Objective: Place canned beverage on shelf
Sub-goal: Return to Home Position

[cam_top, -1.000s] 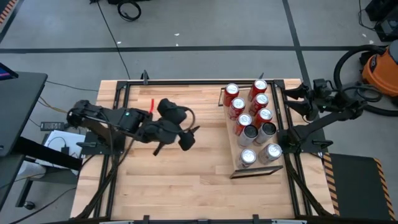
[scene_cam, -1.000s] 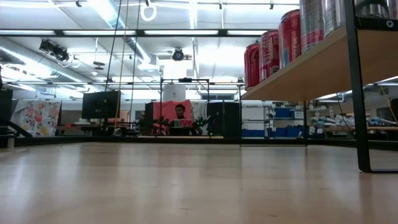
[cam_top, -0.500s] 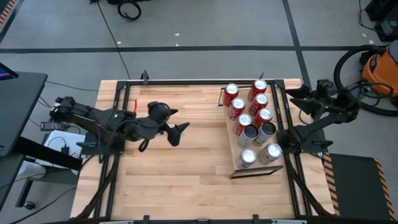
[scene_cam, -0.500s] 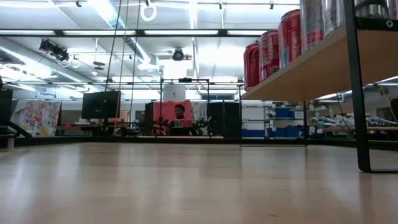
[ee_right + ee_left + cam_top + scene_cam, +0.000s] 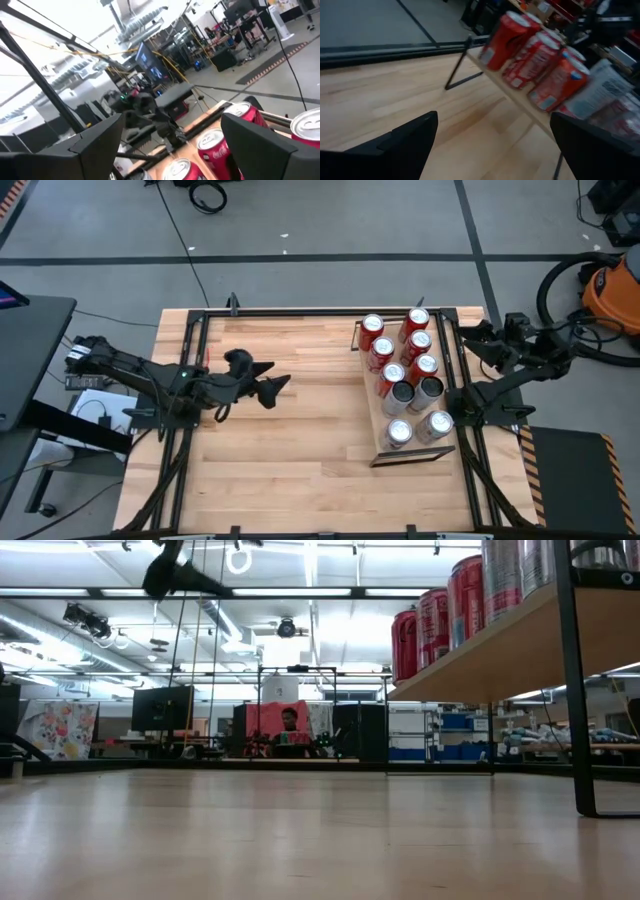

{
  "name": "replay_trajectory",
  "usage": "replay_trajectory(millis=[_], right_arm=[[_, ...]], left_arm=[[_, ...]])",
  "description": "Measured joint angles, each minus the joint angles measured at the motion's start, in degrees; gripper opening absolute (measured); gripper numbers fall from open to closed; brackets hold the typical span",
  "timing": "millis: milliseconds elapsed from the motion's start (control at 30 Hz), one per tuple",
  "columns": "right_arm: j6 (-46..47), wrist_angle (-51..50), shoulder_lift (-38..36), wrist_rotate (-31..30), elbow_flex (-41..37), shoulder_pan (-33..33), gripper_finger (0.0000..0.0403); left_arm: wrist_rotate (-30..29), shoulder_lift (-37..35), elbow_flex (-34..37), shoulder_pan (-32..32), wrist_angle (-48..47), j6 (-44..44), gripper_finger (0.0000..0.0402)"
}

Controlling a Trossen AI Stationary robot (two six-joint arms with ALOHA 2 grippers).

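Several canned beverages, red ones [image 5: 400, 345] and silver ones [image 5: 415, 410], stand upright on the shelf [image 5: 415, 452] at the table's right side. In the left wrist view the red cans [image 5: 520, 50] stand in a row along the shelf's edge [image 5: 520, 102]. My left gripper [image 5: 278, 375] hangs open over the table's left half, pointing toward the shelf, with nothing between its fingers [image 5: 415, 137]. It shows at the top of the low view [image 5: 180, 578]. My right gripper [image 5: 476, 340] waits open beyond the shelf's right side, above the cans [image 5: 220, 145].
Bare wood tabletop [image 5: 310, 430] lies between my left gripper and the shelf. Black metal rails [image 5: 190, 380] run along the table's sides. In the low view the shelf board [image 5: 500, 650] stands raised on a dark leg [image 5: 572, 690]. A person [image 5: 290, 725] sits far behind.
My left gripper has drawn back from the table's middle toward its left edge, sinking and rolling about its own line as it went; it has come into the top of the low view. Its fingers stay open. The cans and shelf have not moved.
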State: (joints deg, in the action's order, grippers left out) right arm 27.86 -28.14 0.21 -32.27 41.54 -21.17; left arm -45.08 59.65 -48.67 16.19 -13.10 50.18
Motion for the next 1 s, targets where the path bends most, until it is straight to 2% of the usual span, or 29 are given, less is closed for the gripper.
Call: replay_trajectory(millis=[433,1000], right_arm=[[-0.45,-0.46,0.00,-1.05,-0.09,0.00,0.0347],[0.48,-0.18,0.00,-1.21,-0.09,0.00,0.0347]], left_arm=[[-1.63,-13.49,14.37,-3.67,0.04,6.44,0.0398],[-2.80,-23.51,28.46,-3.72,0.24,21.25,0.0398]])
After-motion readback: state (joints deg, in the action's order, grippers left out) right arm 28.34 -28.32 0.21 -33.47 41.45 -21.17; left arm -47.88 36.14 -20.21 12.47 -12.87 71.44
